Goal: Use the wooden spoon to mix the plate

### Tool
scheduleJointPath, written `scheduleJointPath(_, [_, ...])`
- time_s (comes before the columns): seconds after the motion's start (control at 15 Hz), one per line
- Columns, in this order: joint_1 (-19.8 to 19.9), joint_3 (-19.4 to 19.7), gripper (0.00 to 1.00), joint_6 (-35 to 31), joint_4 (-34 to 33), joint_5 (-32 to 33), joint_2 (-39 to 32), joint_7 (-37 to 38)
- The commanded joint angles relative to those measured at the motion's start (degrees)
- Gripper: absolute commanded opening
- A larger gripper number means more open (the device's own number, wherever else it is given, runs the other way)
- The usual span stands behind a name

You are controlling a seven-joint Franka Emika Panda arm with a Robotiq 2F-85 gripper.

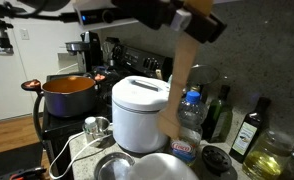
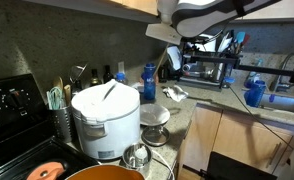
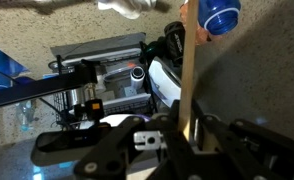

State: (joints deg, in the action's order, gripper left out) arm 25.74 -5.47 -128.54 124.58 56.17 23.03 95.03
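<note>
— Where's the plate (image 1: pixel 163 168)?
— Bottom centre of an exterior view, nearest the camera, in front of the rice cooker (image 1: pixel 139 108).
— And the wooden spoon (image 1: pixel 183 75)?
— Right of centre, hanging beside the cooker, the gripper (image 1: pixel 192 28) clamped on its handle.

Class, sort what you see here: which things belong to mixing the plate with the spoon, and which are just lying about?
Belong to the job: wooden spoon, held in the gripper; white plate.
Just lying about: rice cooker, orange pot, metal dish, water bottle, oil bottle.
</note>
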Motion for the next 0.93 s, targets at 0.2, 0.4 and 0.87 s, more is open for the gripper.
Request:
scheduleJointPath(0.2, [-7.57, 5.39, 0.04, 4.95, -2.84, 11.38, -7.88, 11.90])
scheduleJointPath(0.4, [-10.52, 8.07, 0.04, 5.77, -1.93, 11.43, -9.52, 10.55])
scheduleJointPath(0.87, [-12.55, 12.47, 0.04, 4.44, 1.07, 11.53, -10.96, 9.18])
